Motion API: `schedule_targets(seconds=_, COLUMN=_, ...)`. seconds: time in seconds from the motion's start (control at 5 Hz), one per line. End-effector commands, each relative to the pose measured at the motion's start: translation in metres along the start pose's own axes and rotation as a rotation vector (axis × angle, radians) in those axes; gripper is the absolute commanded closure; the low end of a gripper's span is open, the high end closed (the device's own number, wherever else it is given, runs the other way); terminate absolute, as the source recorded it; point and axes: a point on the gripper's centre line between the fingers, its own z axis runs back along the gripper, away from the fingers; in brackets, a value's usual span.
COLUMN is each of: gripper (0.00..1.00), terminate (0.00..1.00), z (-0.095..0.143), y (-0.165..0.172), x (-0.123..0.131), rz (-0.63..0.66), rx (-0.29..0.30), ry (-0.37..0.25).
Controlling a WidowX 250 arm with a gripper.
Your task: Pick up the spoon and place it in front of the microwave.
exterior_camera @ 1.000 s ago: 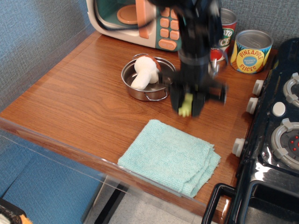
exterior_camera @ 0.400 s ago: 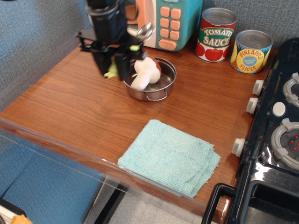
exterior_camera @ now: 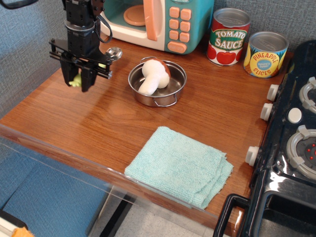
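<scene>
Gripper has swung fast across the counter: a second ago it was right of the pot near the tomato sauce can, then at the pot's left rim, now it's over the left part of the table, just off the microwave's front-left corner. Fingers are pinched narrow on the spoon; the yellow-green handle end pokes out below the fingers and the silver bowl sticks out to the right toward the microwave, tilted up. Spoon looks airborne, not touching the wood, though height is hard to judge from this angle. So pickup is done and transport is mostly done; what's left is the set-down. My read: it sits a bit left of the door, so either a small shift right or just lower and release here. Pot with the mushroom is now well apart to the right, so no collision worry. Cloth, both cans and the stove haven't moved.
</scene>
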Motion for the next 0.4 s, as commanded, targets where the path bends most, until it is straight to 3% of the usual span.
schedule_targets(seconds=0.0, gripper=1.00, terminate=0.00, z=0.0089, y=0.0297, x=0.0236, rz=-0.057, rx=0.017, ry=-0.033)
schedule_targets(seconds=0.2, gripper=1.00, terminate=0.00, z=0.0046, y=0.0352, x=0.0220, rz=-0.045, rx=0.006, ry=-0.010)
